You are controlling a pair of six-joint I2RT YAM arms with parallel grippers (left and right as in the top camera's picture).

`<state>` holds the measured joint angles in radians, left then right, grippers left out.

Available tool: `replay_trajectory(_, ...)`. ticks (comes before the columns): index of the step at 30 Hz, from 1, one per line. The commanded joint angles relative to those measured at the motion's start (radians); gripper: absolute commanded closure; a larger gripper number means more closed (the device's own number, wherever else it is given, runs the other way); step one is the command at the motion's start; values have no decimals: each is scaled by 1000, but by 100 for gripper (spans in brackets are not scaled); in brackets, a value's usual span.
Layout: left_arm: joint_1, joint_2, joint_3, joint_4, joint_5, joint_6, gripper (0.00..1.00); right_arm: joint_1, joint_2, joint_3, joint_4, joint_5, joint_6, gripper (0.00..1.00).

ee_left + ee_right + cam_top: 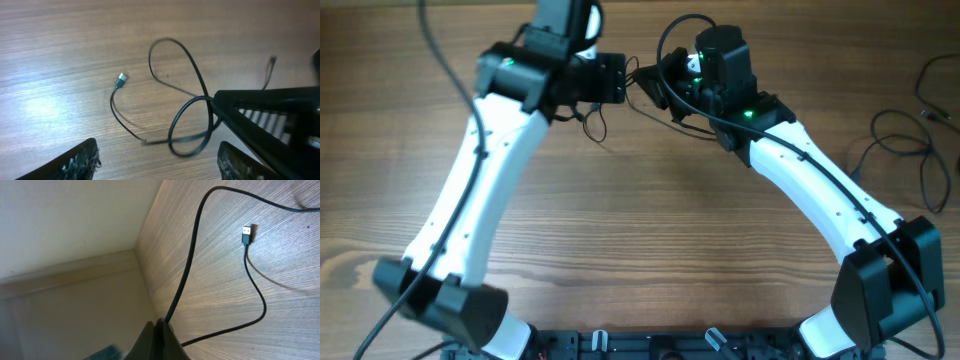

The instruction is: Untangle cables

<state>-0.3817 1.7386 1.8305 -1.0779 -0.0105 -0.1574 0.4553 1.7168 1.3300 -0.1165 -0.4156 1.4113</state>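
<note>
A thin black cable [187, 107] hangs in loose crossing loops above the wooden table, with a silvery plug tip [121, 78] at one end. In the overhead view it hangs in small loops [592, 122] between the two grippers at the back of the table. My left gripper [157, 146] is open and empty just above the loops [618, 78]. My right gripper [162, 326] is shut on a cable strand [187, 270], and its dark fingers [265, 107] show pinching the cable in the left wrist view. A USB plug [246, 233] lies on the table beyond it.
A second thin dark cable [910, 150] lies in loose loops at the far right of the table. The table's far edge and a pale wall [75, 230] are close behind my right gripper. Thick black arm wires [440, 60] run along both arms.
</note>
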Motion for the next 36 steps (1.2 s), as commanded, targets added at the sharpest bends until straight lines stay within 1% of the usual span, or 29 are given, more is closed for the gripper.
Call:
replay_trajectory(1,-13,74,2,1,101,140,23,4,11,4,0,-9,-32,96)
replay_trajectory(2,-13,82,2,2,154,173,24,3,11,4,-1,-7,-33,96)
replay_trajectory(3,-13,84,2,2,171,189,25,2,11,4,-1,-8,-32,96)
replay_trajectory(4,-13,85,2,5,171,205,27,2,11,4,-1,-8,-32,96)
replay_trajectory(6,-13,85,2,6,166,233,28,2,11,4,-1,-8,-33,96)
replay_trajectory(9,-11,85,2,14,129,232,28,2,11,4,-1,-2,-45,96)
replay_trajectory(16,-11,5,48,6,137,217,26,2,11,4,-9,20,-51,96)
replay_trajectory(17,-11,3,48,-5,126,211,26,2,11,4,-10,19,-51,96)
replay_trajectory(18,-6,3,47,-16,86,157,29,2,11,4,-13,19,-51,96)
replay_trajectory(20,4,3,47,-17,80,117,30,2,11,4,-28,19,-51,96)
replay_trajectory(22,22,4,47,-10,47,-4,31,2,11,4,-40,19,-51,95)
replay_trajectory(23,25,6,47,-15,47,-42,33,2,11,4,-42,19,-51,95)
replay_trajectory(30,8,29,47,-29,58,-60,33,2,10,4,-21,17,-47,96)
replay_trajectory(33,6,29,47,-26,101,-54,33,2,10,4,-8,11,-47,96)
replay_trajectory(36,4,31,47,-26,106,-52,34,2,10,4,-7,11,-47,96)
